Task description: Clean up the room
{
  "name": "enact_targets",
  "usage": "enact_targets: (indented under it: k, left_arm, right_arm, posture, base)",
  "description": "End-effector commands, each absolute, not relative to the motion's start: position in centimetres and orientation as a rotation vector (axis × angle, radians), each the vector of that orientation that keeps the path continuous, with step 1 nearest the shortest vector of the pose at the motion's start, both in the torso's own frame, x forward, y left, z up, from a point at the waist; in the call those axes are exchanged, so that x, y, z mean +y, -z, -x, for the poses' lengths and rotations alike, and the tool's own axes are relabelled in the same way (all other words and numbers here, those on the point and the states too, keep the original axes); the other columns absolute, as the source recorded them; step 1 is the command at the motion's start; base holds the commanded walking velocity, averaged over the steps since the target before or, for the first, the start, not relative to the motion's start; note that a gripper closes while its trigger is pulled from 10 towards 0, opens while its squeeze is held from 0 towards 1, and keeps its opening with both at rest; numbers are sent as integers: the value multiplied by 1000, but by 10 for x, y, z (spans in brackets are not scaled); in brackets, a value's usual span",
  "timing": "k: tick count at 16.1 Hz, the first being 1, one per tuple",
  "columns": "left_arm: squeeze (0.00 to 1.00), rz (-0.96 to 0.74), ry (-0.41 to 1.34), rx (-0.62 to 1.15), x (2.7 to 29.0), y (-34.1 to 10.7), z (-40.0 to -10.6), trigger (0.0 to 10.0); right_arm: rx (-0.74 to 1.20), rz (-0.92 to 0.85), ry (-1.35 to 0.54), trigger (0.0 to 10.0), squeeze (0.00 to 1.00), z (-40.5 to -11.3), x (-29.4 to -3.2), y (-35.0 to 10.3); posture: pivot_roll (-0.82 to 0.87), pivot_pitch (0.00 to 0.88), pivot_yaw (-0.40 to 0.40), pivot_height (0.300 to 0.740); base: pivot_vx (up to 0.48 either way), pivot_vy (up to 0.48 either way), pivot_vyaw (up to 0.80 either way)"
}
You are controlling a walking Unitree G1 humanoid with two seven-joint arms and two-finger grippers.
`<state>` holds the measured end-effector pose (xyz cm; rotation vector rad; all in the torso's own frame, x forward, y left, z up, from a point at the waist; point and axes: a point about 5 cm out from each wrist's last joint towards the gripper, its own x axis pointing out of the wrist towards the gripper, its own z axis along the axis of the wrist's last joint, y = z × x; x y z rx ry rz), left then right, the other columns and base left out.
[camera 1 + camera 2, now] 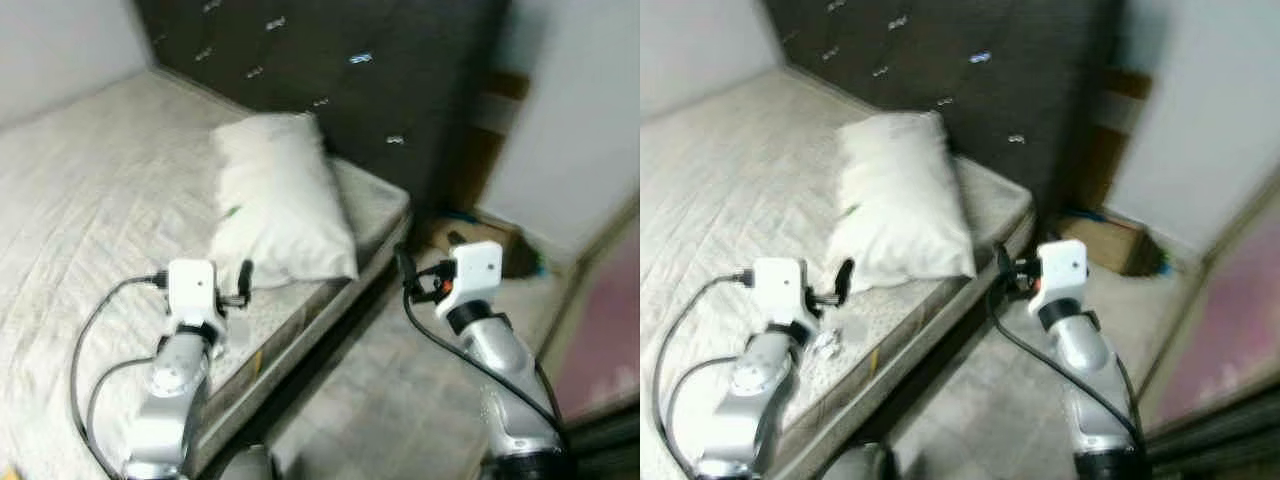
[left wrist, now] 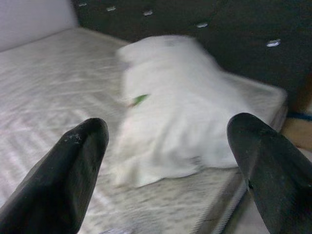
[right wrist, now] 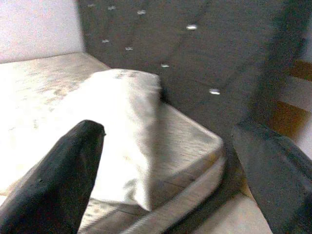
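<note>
One quilted white mattress (image 1: 90,200); left gripper (image 2: 165,161) above its edge, fingers spread, empty. One soft white rectangular pillow (image 1: 280,200) by dark tufted headboard (image 1: 330,70). Right gripper (image 3: 170,170) over floor, released. One cardboard box (image 1: 1105,240).

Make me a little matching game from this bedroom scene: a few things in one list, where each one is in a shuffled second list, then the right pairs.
Things:
1. white pillow
2. cardboard box
3. left gripper
4. right gripper

Places:
A. on the floor beside the dark headboard
B. over the floor, off the mattress edge
C. lying on the mattress near the headboard
D. over the mattress, just short of the pillow's near edge

Pairs: 1-C, 2-A, 3-D, 4-B
</note>
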<state>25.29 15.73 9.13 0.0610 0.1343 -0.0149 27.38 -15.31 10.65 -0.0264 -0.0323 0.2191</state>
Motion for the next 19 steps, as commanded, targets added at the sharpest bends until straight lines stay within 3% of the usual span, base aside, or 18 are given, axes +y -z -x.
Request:
enact_targets:
  k: [1, 10, 13, 19]
  left_arm:
    - [0, -93, -2, 129, 161, -92, -253, 10000]
    - [0, 6, 10, 140, 158, -92, -251, 10000]
    - [0, -95, 35, 94, 158, -94, -251, 10000]
    - [0, -8, 17, 41, 154, -102, -251, 10000]
  right_arm:
    - [-49, 28, -234, 10000, 0, -274, -149, -111]
    - [-50, 19, -201, 10000, 0, -271, -148, -110]
    - [-50, 27, -184, 10000, 0, -273, -153, -110]
    - [-57, 29, -185, 10000, 0, -276, -152, -113]
  posture:
    - [19, 75, -14, 740]
    - [17, 70, -11, 740]
    - [14, 68, -17, 740]
    - [18, 68, -27, 740]
  base:
    - [0, 0, 775]
    - [0, 0, 775]
    - [0, 0, 777]
    - [0, 0, 777]
